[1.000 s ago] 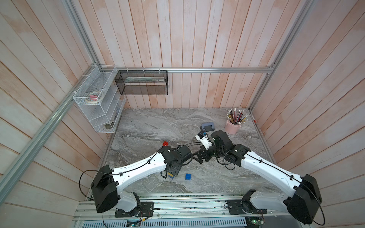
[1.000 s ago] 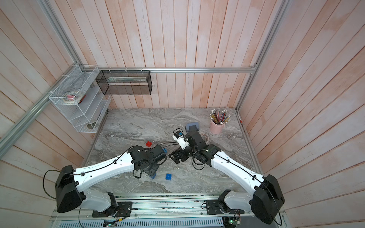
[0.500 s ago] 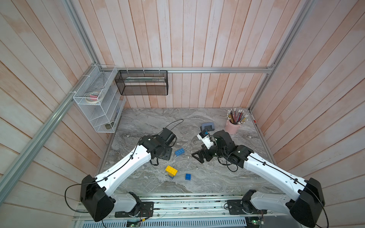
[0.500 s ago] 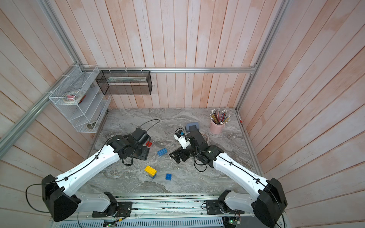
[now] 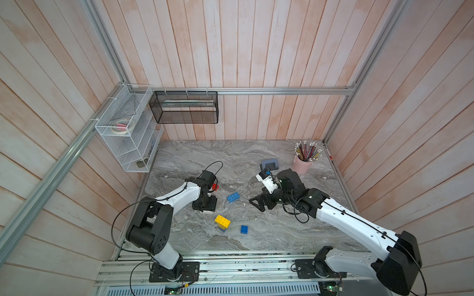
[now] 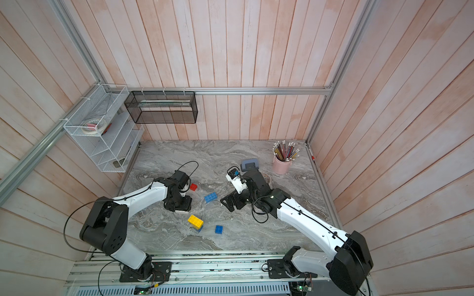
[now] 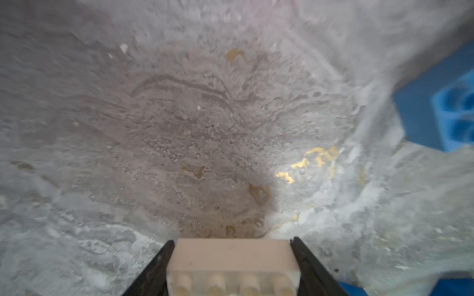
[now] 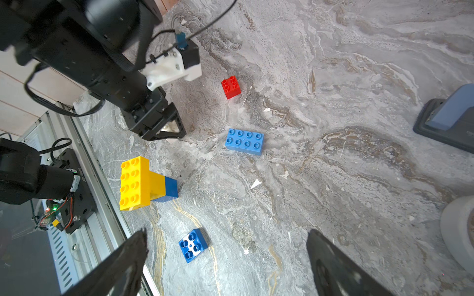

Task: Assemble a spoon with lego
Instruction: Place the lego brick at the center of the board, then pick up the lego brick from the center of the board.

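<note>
though close and blurry, white brick [image 7: 230, 256] apparently inside left pincer [image 7: 232, 241]

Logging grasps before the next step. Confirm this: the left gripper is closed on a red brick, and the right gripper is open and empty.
Wrong colour: the left gripper is closed on a white brick, not red, as the left wrist view shows. The right gripper is open and empty.

Long brick [image 5: 233, 197] behind stacked bricks [image 5: 222, 222], sm. brick [image 5: 244, 229] to R.
</note>
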Robot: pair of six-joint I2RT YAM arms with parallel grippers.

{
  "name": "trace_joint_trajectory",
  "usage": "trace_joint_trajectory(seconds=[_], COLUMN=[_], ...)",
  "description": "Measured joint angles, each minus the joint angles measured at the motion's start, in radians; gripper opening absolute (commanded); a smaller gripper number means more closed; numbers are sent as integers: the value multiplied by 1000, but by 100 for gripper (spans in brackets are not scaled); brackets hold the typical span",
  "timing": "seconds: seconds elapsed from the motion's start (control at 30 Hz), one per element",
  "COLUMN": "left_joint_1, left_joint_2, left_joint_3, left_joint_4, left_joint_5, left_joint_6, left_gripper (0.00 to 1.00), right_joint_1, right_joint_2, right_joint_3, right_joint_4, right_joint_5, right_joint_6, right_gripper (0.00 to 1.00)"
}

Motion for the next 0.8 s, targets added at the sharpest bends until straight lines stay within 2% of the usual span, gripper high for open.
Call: trace_joint_trajectory(seconds=[0.13, 0.3, 0.4, 0.6, 0.8], left_joint_1=[0, 0, 0, 0, 0], left_joint_2=[25, 27, 24, 9, 1], left_joint_3=[1, 2, 2, -3, -3], left_joint_4=[25, 51, 61, 53, 37], left_joint_5=[9, 12, 16, 19, 19], left_joint_6=[6, 10, 10, 5, 5], left_gripper=[58, 81, 88, 89, 80], right_joint_1=[0, 0, 0, 0, 0], right_joint_2=[-2, -10, -11, -11, -11], right_joint_3=[-2, -4, -4, -4, -5], right_joint_4=[0, 0, -1, 0, -1], right_joint_5=[2, 3, 3, 2, 2], right_joint_6=[0, 0, 0, -1, -1], right_gripper=[98, 98, 98, 98, 98])
